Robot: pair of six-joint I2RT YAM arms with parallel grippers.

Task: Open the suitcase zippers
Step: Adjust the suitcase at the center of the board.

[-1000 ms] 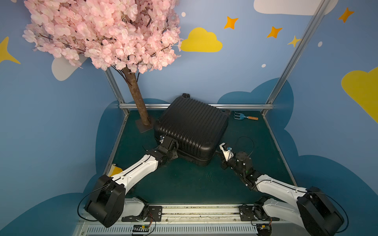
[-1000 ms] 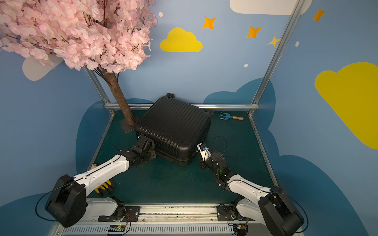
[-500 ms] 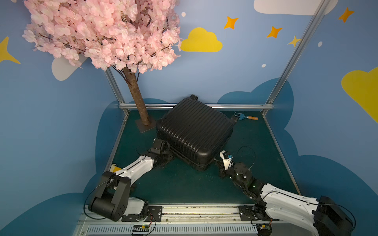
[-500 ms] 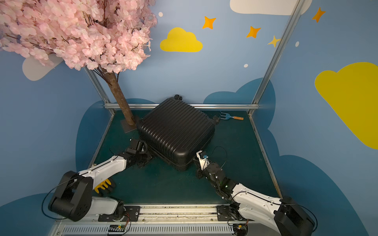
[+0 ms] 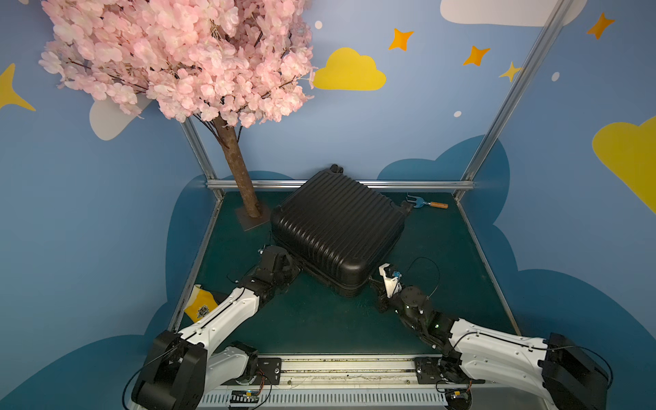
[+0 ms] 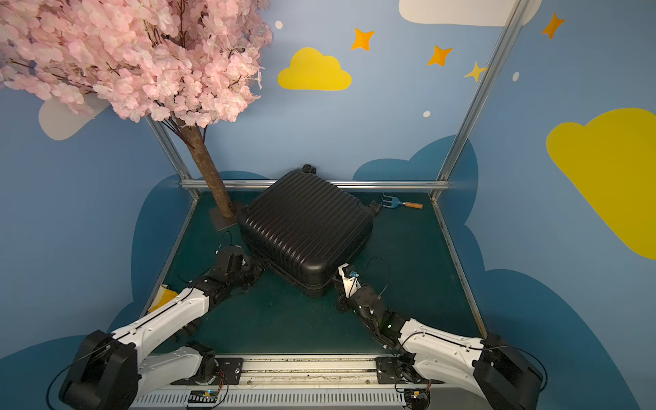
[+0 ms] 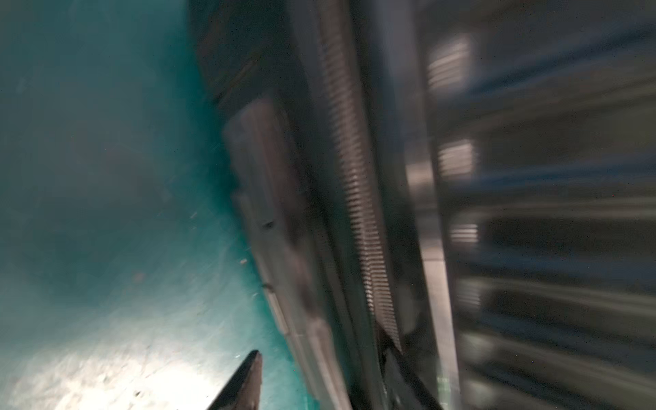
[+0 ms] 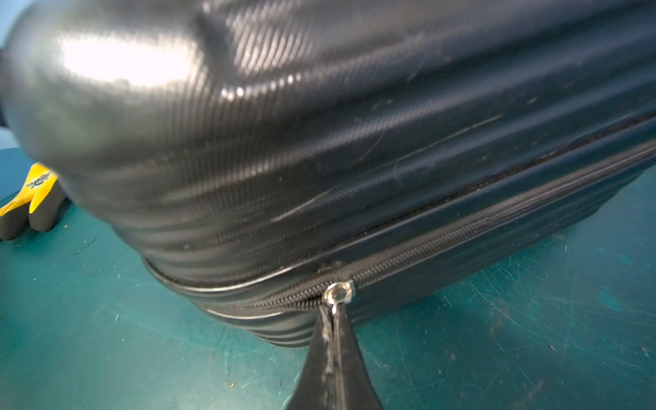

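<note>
Fingertips of the right gripper [image 8: 333, 321] are pressed together on the pull [image 8: 339, 291] of the zip [image 8: 461, 232], at the near corner of the case [image 5: 337, 230]. The left gripper [image 7: 321, 356] is seen blurred, with its fingers apart. One is held over bare surface [image 5: 319, 319] and the other against the zip track on the case's near-left side; nothing is seen clamped between them.

The case is laid flat and turned cornerwise. Its ribs and long axis are run from near left to far right, with the wheels toward the back rail [image 5: 426, 184].

Both arms are stretched low and forward, the left to the near-left side, the right to the near corner.

The tree [image 5: 245, 191] is based just beside the left corner. A fork [image 5: 424, 204] is seen near the right wheel, and a glove [image 5: 200, 307] by the left arm. Open surface is seen to the right and in front.
</note>
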